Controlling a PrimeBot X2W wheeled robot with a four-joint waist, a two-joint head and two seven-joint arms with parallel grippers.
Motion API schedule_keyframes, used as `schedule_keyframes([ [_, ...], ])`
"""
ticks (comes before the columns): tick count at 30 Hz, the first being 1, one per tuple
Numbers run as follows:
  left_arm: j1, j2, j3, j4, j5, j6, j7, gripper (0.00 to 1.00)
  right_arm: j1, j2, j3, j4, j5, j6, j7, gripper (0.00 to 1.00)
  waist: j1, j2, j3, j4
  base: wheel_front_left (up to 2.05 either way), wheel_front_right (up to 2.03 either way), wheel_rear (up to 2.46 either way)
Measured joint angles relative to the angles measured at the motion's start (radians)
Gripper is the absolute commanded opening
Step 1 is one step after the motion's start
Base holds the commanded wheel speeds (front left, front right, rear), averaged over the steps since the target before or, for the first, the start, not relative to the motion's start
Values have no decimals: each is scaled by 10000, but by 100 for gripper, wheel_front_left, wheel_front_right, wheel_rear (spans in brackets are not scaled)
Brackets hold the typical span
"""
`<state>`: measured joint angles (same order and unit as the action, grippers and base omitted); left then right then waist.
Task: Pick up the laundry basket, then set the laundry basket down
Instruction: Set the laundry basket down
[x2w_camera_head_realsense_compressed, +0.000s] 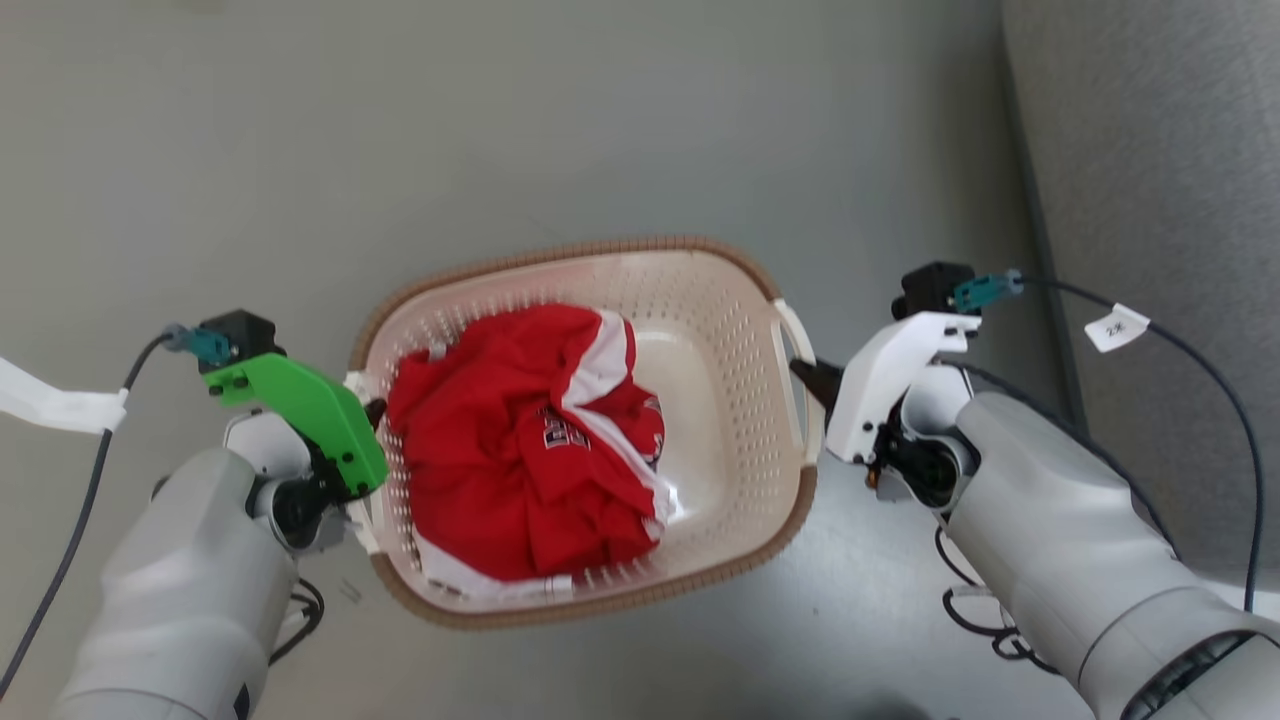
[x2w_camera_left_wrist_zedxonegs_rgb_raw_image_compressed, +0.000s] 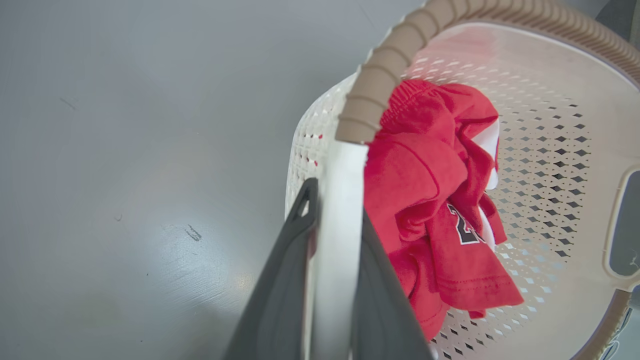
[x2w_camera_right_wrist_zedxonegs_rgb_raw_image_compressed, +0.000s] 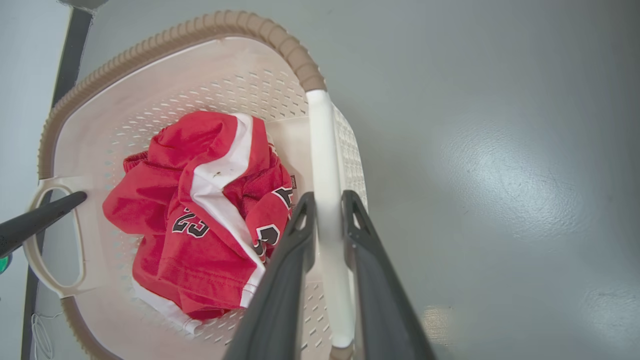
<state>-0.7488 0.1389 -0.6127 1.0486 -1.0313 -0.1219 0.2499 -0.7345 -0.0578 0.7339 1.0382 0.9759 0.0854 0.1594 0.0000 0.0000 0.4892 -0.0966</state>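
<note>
The laundry basket (x2w_camera_head_realsense_compressed: 600, 246) is cream with perforated walls and a brown woven-look rim, and it sits in the middle of the head view over the grey floor. A crumpled red and white jersey (x2w_camera_head_realsense_compressed: 520, 450) lies inside it. My left gripper (x2w_camera_head_realsense_compressed: 370, 410), under its green housing, is shut on the basket's white left handle (x2w_camera_left_wrist_zedxonegs_rgb_raw_image_compressed: 340, 200), with one dark finger on each side of the bar. My right gripper (x2w_camera_head_realsense_compressed: 805, 375), under its white housing, is shut on the white right handle (x2w_camera_right_wrist_zedxonegs_rgb_raw_image_compressed: 320, 150) in the same way. Whether the basket touches the floor I cannot tell.
A grey textured surface (x2w_camera_head_realsense_compressed: 1150, 200) with a dark edge runs down the right side, close to my right arm. Black cables trail from both wrists, one with a white tag (x2w_camera_head_realsense_compressed: 1115, 327). Bare grey floor (x2w_camera_head_realsense_compressed: 500, 120) stretches beyond and left of the basket.
</note>
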Motion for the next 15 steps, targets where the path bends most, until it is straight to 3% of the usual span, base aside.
schedule_keyframes([
  [15,-913,12,-82,-48,600,-8,-1321,0,-759,17,161,-105,-407,-270,-1292,0,1,0,1849,139,0,0,0],
])
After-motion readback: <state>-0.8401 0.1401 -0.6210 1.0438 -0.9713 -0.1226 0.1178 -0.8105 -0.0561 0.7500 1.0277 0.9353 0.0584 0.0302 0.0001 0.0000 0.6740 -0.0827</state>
